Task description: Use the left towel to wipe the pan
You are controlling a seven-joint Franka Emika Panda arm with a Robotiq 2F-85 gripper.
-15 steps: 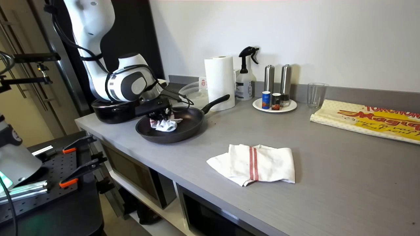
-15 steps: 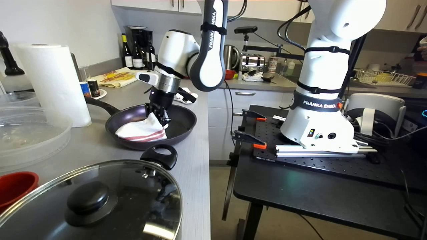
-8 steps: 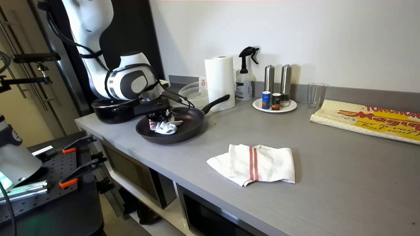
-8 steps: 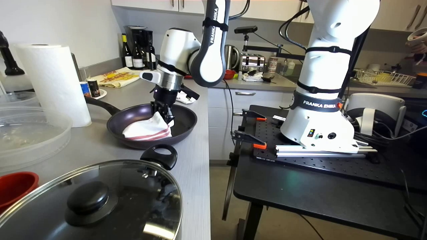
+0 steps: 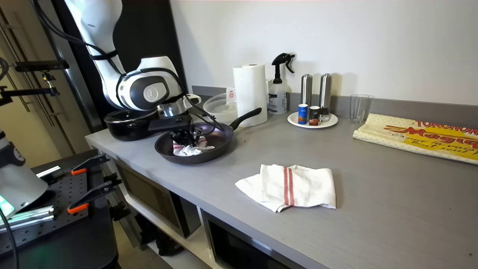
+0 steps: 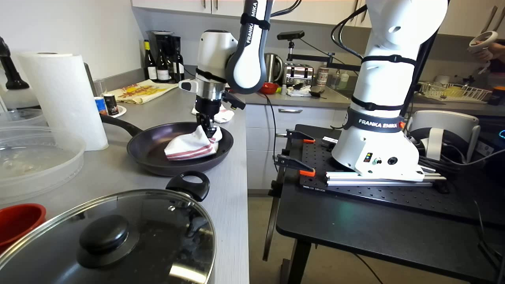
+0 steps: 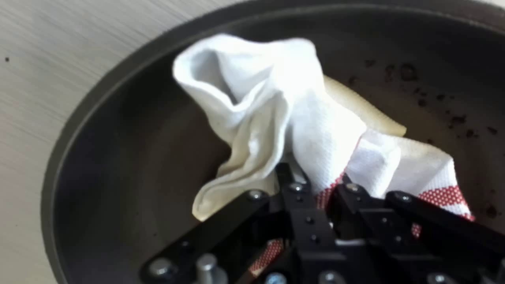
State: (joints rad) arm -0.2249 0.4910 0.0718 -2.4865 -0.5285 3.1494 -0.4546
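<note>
A dark frying pan (image 5: 220, 140) sits on the counter; it also shows in an exterior view (image 6: 152, 146) and in the wrist view (image 7: 114, 165). A white towel with red stripes (image 6: 191, 146) lies bunched inside the pan, also in an exterior view (image 5: 188, 150) and in the wrist view (image 7: 284, 83). My gripper (image 7: 314, 171) points down into the pan, shut on a fold of this towel between its fingers. The gripper shows in both exterior views (image 5: 185, 140) (image 6: 208, 130). Dark specks (image 7: 457, 118) show on the pan floor beside the towel.
Another striped towel (image 5: 295, 186) lies folded on the counter. A lidded pot (image 6: 154, 244), a plastic bowl (image 6: 39, 157) and a paper roll (image 5: 250, 95) stand close around the pan. The pan's handle (image 5: 246, 117) points toward the roll. A plate with shakers (image 5: 293, 119) stands by the wall.
My gripper has dragged the towel across the pan, away from the paper roll side, toward the counter's front edge. The wrist has turned more upright. The pan has barely moved.
</note>
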